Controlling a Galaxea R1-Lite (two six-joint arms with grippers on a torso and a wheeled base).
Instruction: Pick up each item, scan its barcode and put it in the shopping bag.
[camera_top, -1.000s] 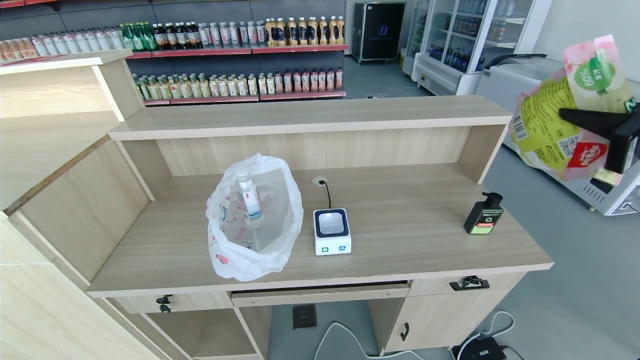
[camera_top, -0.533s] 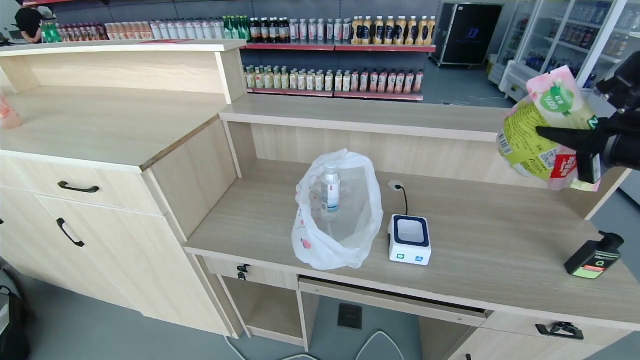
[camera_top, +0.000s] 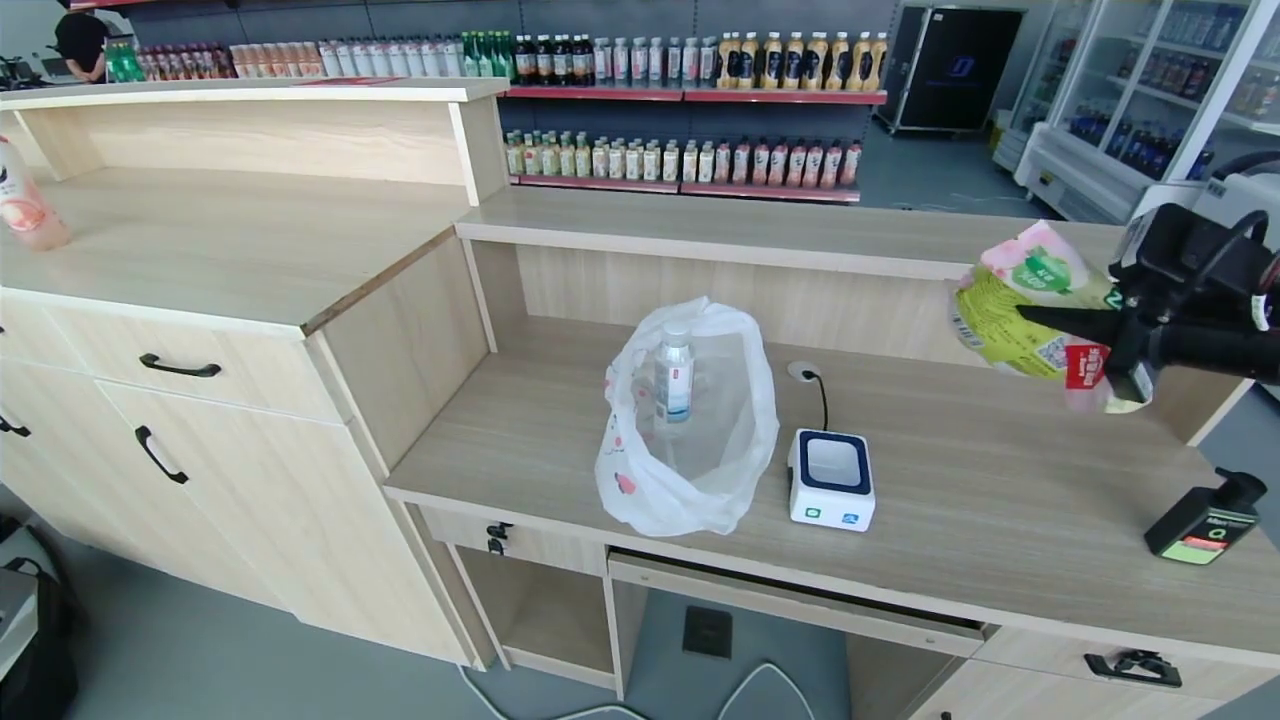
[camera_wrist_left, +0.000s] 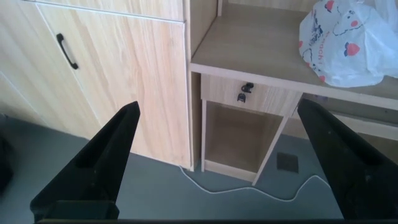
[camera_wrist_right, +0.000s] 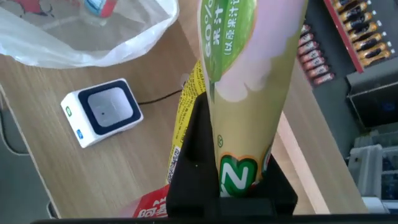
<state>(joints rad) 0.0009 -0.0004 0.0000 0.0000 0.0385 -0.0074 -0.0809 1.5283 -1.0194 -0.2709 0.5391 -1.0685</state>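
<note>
My right gripper (camera_top: 1060, 325) is shut on a green-yellow and pink snack packet (camera_top: 1005, 310), held in the air over the right end of the desk, above and right of the scanner. In the right wrist view the packet (camera_wrist_right: 249, 81) stands between the black fingers (camera_wrist_right: 196, 146), with the white barcode scanner (camera_wrist_right: 102, 112) on the desk below. The scanner (camera_top: 832, 478) sits beside the open white shopping bag (camera_top: 690, 450), which holds a water bottle (camera_top: 675, 372). My left gripper (camera_wrist_left: 214, 162) hangs open and low, beside the cabinet front, left of the shopping bag (camera_wrist_left: 348, 40).
A black pump bottle (camera_top: 1200, 520) stands at the desk's right front corner. A raised shelf (camera_top: 720, 235) runs behind the desk, and a higher counter (camera_top: 200, 240) with a pink bottle (camera_top: 25, 205) stands to the left. The scanner's cable (camera_top: 820, 395) runs to a desk hole.
The camera has swung left, so the whole picture shifted. Against the desk, the packet in my right gripper has come leftward, nearer the scanner, and lies flatter.
</note>
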